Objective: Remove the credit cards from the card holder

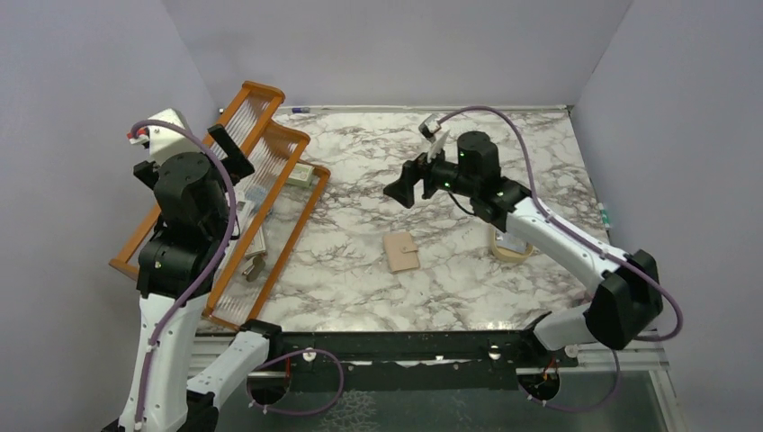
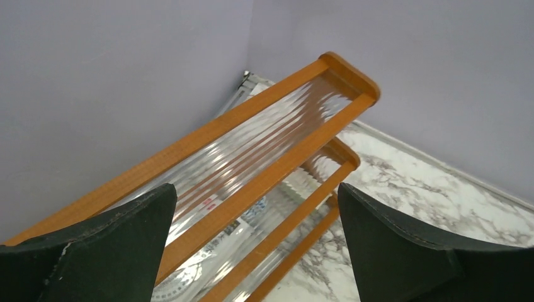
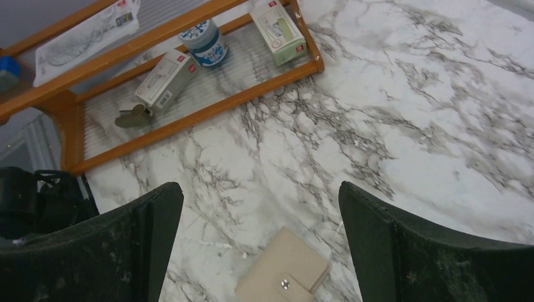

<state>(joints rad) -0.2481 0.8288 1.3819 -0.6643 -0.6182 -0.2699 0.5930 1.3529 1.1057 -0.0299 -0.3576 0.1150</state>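
closed card holder (image 3: 283, 275) lies beneath the spread right tool (image 3: 257, 195)

One tan card holder (image 1: 401, 251), two end effectors (image 2: 258, 242) (image 3: 260, 248), one wooden rack (image 3: 208, 111), two small boxes (image 3: 162, 78) (image 3: 277, 28), one round blue-white tub (image 3: 204, 41).

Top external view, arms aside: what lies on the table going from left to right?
wooden rack → card holder → tan oval tray
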